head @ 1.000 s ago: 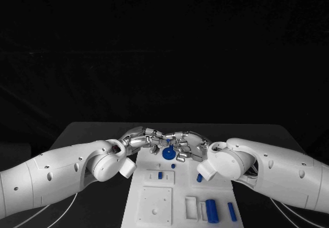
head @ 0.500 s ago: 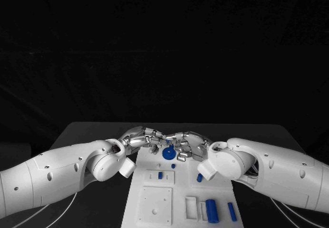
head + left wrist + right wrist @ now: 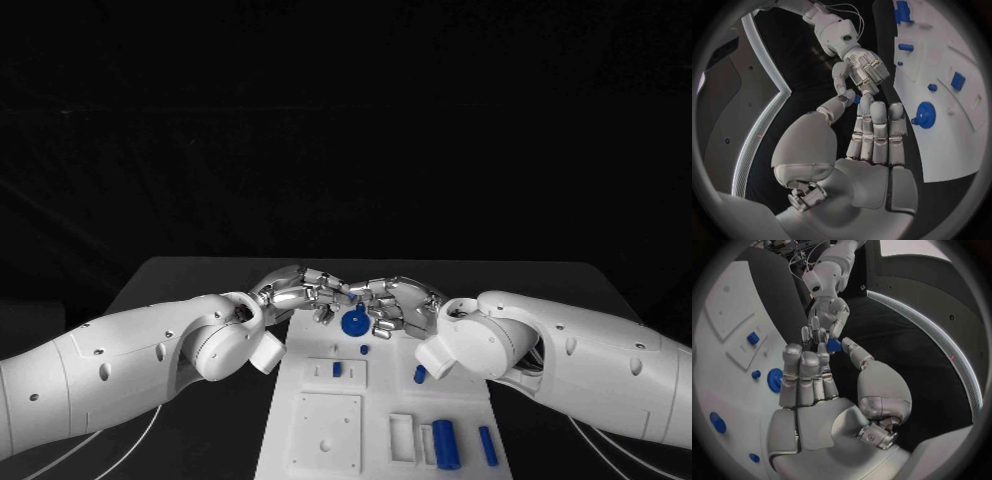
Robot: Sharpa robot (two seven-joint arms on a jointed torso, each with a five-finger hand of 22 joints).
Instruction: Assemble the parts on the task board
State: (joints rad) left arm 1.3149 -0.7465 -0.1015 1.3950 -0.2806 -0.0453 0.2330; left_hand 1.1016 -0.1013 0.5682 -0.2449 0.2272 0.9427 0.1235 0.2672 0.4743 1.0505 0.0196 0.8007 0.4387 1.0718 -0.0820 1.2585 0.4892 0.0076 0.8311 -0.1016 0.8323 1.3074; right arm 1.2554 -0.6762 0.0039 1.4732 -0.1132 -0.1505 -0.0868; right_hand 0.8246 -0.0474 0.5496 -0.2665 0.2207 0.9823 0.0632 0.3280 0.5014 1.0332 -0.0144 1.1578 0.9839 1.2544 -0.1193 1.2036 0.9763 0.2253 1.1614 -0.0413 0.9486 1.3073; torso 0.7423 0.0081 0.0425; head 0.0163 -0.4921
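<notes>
Where our fingertips meet over the far end of the task board, a small blue part sits pinched between them: right hand thumb & finger on it, left hand fingers touching it from the opposite side. We can't tell which hand bears it. Other fingers on both lie straight, side by side. Just below them a blue disc rests on the board w/ a blue peg near it. Nearer us, more blue parts: a short piece in a raised block, a thick cylinder & thin bar side by side. Board lies on the black tabletop.
</notes>
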